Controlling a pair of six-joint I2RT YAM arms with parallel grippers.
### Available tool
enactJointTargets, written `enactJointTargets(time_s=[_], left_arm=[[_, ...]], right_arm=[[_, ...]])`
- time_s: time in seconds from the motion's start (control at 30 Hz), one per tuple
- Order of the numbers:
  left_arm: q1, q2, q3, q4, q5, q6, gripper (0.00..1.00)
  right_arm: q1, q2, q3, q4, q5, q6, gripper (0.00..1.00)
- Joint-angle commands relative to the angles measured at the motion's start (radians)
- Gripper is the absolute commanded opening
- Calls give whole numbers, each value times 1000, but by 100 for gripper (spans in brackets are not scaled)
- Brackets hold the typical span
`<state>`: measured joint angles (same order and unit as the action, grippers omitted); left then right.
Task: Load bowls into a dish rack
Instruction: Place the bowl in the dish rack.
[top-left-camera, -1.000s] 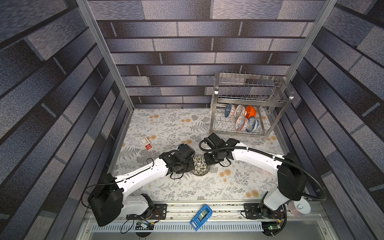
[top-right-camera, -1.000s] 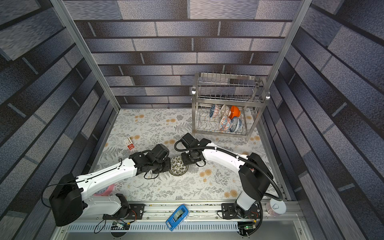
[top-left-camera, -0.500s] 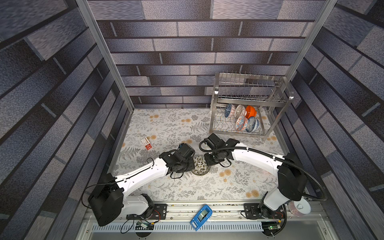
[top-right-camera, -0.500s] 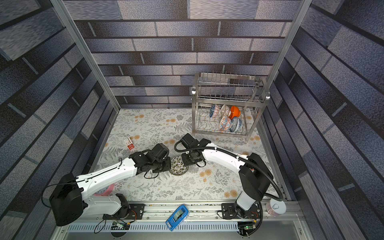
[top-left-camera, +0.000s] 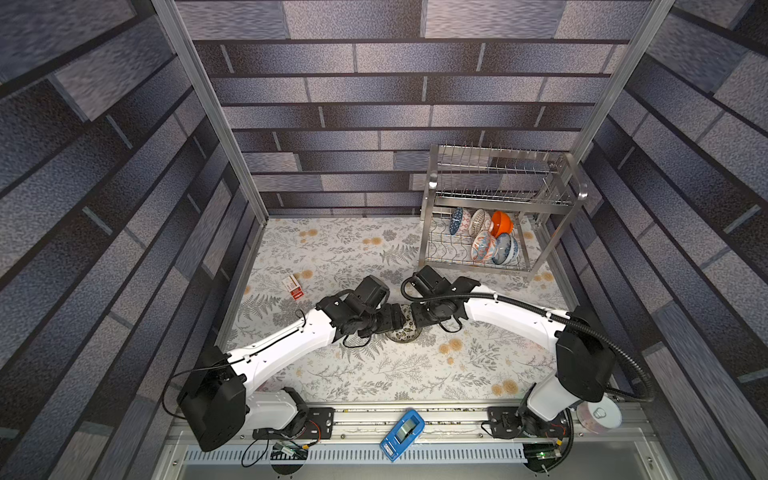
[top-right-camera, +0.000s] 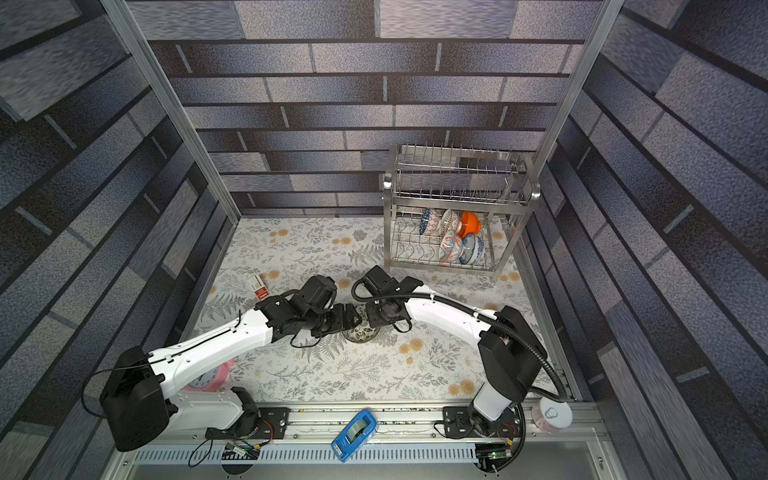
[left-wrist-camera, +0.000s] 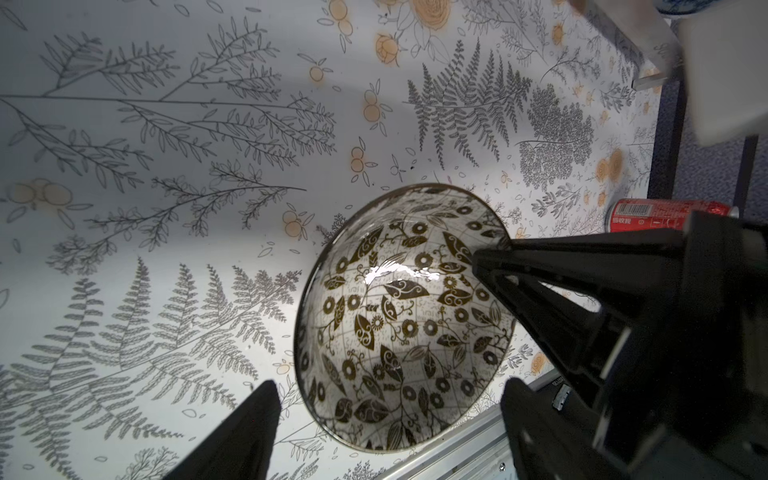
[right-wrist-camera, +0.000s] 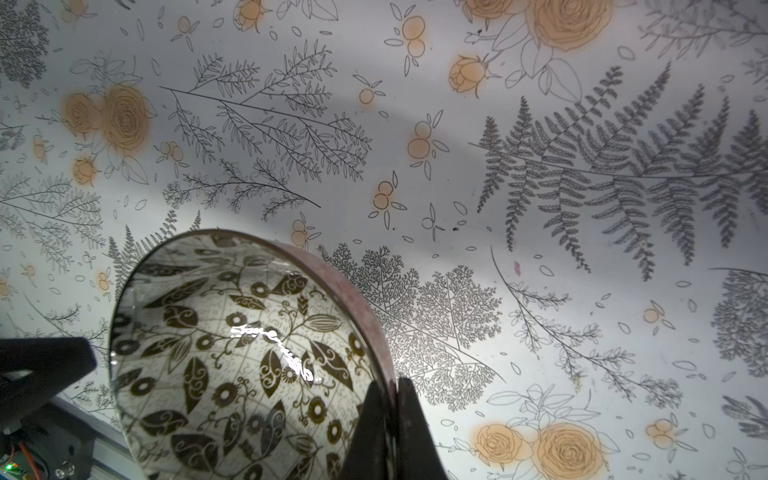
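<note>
A black-and-white floral bowl (top-left-camera: 404, 331) (top-right-camera: 360, 332) sits mid-table between both arms, tilted, as the left wrist view (left-wrist-camera: 403, 316) shows. My right gripper (right-wrist-camera: 392, 386) (top-left-camera: 417, 318) is shut on its rim, one finger inside and one outside. My left gripper (left-wrist-camera: 388, 386) (top-left-camera: 392, 319) is open, its fingers (left-wrist-camera: 249, 432) standing on either side of the bowl and clear of it. The dish rack (top-left-camera: 498, 195) (top-right-camera: 457, 195) stands at the back right. Several bowls (top-left-camera: 484, 237) stand on edge in its lower tier, an orange one (top-left-camera: 501, 222) among them.
A small red-and-white box (top-left-camera: 294, 286) lies on the floral mat left of the arms. A red can (left-wrist-camera: 665, 214) lies near the mat's edge. A blue tape dispenser (top-left-camera: 402, 434) and a white spool (top-left-camera: 598, 415) sit on the front rail. A pink clock (top-right-camera: 208, 376) is under the left arm.
My left gripper has opened and let go of the bowl. The right gripper stays shut on the rim, and the bowl has hardly moved.
</note>
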<state>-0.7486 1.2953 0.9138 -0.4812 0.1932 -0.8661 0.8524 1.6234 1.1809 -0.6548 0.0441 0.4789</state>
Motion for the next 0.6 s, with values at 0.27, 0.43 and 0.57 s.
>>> enactJointTargets(time_s=[0.27,0.43,0.57], left_arm=[[125,-17,86,-53,92,63,94],[193,-6,91,-40,131,67,94],[235,12,104,-23,170,76,94]], right_arm=[[-21,-22,95,-35,118,10,0],[-79,-24,133,-63,125,-21,0],[-131,-44,142,-80,139,-33,0]])
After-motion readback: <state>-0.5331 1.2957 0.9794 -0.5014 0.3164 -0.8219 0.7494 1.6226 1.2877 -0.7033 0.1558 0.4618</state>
